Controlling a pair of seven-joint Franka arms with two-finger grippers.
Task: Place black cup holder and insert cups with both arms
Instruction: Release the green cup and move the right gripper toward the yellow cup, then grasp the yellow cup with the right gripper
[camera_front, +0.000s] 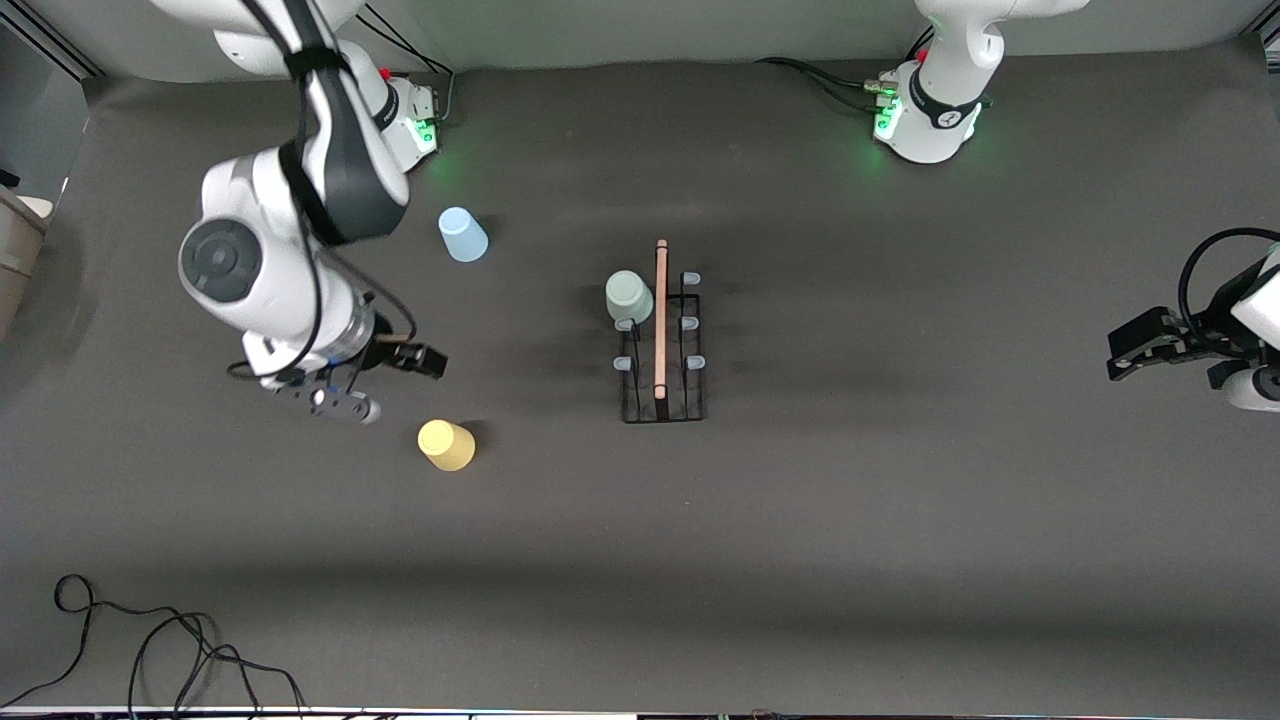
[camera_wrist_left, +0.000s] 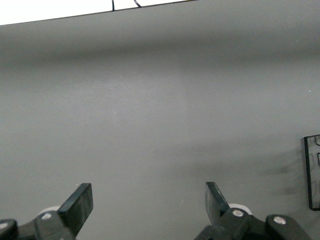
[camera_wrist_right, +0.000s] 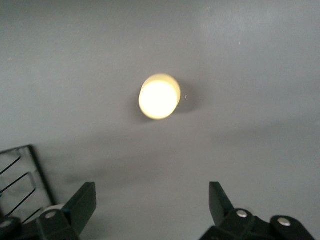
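The black cup holder (camera_front: 662, 340) stands mid-table, its wooden rod pointing toward the front camera. A grey-green cup (camera_front: 629, 296) sits on one of its prongs, on the side toward the right arm's end. The light blue cup (camera_front: 463, 234) and the yellow cup (camera_front: 446, 445) stand on the table toward the right arm's end, the yellow one nearer the camera. My right gripper (camera_front: 425, 362) hangs open and empty over the table between them; its wrist view shows the yellow cup (camera_wrist_right: 159, 96) ahead of the right gripper (camera_wrist_right: 152, 200). My left gripper (camera_front: 1125, 360) waits open and empty at the left arm's end of the table, seen as the left gripper (camera_wrist_left: 149, 200).
Black cables (camera_front: 150, 640) lie near the table's front edge at the right arm's end. A beige object (camera_front: 20, 240) stands off the table at that end. A corner of the holder (camera_wrist_left: 312, 172) shows in the left wrist view, and a corner of the holder (camera_wrist_right: 22, 180) in the right wrist view.
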